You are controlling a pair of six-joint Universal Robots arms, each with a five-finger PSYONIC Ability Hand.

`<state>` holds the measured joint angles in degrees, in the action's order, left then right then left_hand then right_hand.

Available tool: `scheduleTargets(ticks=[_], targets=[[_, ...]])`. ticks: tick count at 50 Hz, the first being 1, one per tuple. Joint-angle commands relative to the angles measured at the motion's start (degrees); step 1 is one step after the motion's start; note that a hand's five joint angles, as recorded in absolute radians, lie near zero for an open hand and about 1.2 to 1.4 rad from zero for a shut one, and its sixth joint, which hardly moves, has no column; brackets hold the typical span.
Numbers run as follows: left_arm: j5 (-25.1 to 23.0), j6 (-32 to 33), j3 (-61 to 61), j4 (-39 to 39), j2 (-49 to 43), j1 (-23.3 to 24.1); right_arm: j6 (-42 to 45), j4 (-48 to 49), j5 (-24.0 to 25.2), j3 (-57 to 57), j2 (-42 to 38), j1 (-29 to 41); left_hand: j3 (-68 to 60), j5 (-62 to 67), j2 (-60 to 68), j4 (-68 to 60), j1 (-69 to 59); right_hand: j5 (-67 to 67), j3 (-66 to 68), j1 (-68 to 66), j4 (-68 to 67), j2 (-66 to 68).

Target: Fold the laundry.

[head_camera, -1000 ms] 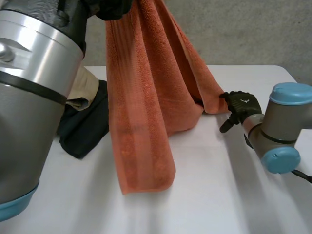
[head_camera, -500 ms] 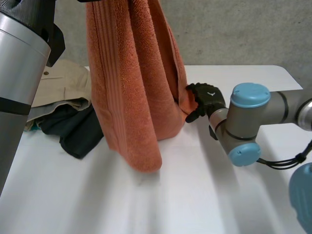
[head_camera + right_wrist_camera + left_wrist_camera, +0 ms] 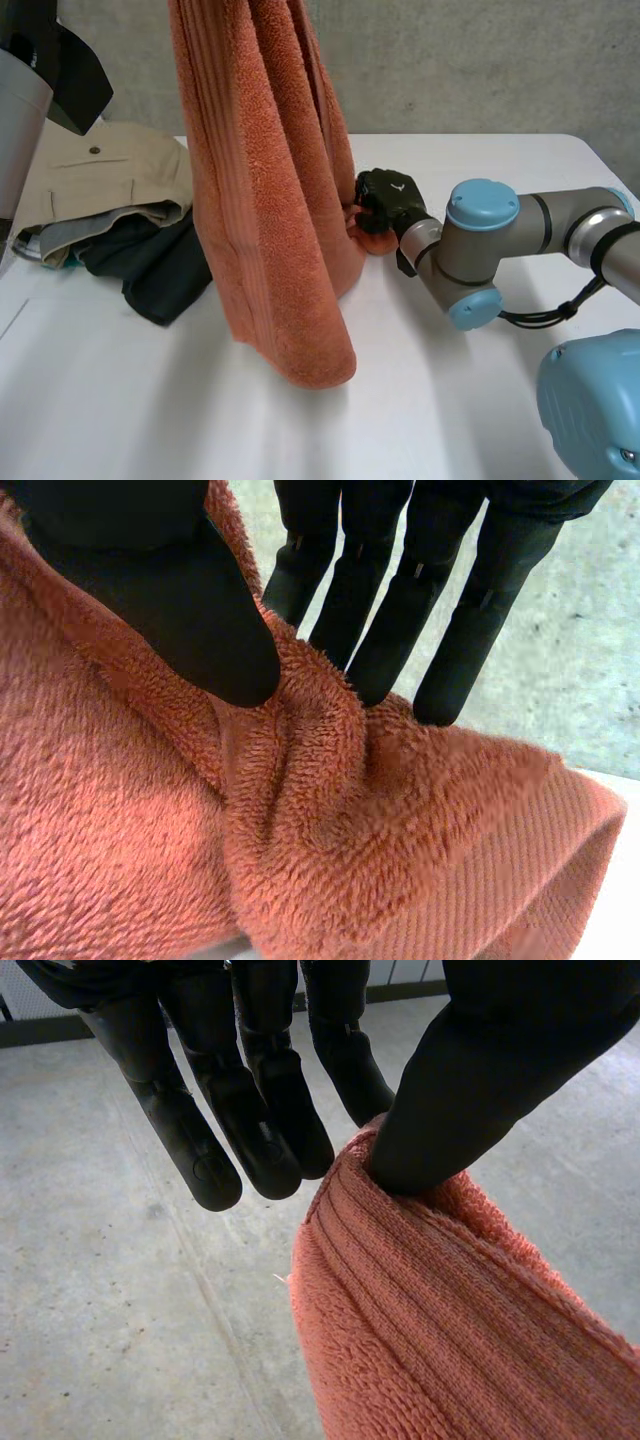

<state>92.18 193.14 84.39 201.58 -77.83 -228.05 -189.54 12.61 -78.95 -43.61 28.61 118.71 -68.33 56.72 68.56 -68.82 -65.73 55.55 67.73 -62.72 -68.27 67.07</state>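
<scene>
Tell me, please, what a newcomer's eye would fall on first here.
The orange towel hangs tall over the white table, its lower end reaching it, pinched at the top by the left hand. The right hand pinches a low fold beside it; a pile of beige and dark clothes lies on the left arm's side.

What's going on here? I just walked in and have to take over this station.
The robot is working on an orange towel. Its left robot hand pinches the towel's upper edge and holds it high, so the towel hangs down to the white table. Its right robot hand pinches a lower part of it near the table. A beige garment and a dark garment lie piled beside it.
</scene>
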Motion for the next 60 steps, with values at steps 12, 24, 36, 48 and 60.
scheduleTargets(ticks=[12, 24, 36, 48, 60], targets=[[-1.39, 0.22, 5.43, -0.92, -4.95, -18.39, 35.46, -23.31, 9.43, -14.84, 39.75, -18.51, -11.67, 13.28, 11.44, -11.18, -14.27, 14.45, 12.27, -17.28, -11.73, 12.93], [-5.87, 3.81, 6.67, -5.14, -26.65, -20.59, 57.17, -46.71, 9.26, -17.47, 44.87, -26.60, -11.67, 13.28, 11.44, -11.18, -14.27, 14.45, 12.27, -17.28, -11.73, 12.93], [-5.35, 16.21, -19.14, -5.23, -41.78, -20.33, 54.64, -29.25, 3.99, -10.55, 35.55, -26.42, -11.67, 13.28, 11.44, -11.18, -14.27, 14.45, 12.27, -17.28, -11.73, 12.93], [-5.43, 16.39, -39.29, 25.18, -43.28, -21.82, 38.81, 14.90, -1.21, -5.17, 37.04, -25.54, -11.67, 13.28, 11.44, -11.18, -14.27, 14.45, 12.27, -17.28, -11.73, 12.93], [-5.70, 16.30, -23.50, 17.89, -43.72, -22.18, 38.64, 11.39, 4.24, -11.05, 34.85, -25.81, -11.67, 13.28, 11.44, -11.18, -14.27, 14.45, 12.27, -17.28, -11.73, 12.93]])
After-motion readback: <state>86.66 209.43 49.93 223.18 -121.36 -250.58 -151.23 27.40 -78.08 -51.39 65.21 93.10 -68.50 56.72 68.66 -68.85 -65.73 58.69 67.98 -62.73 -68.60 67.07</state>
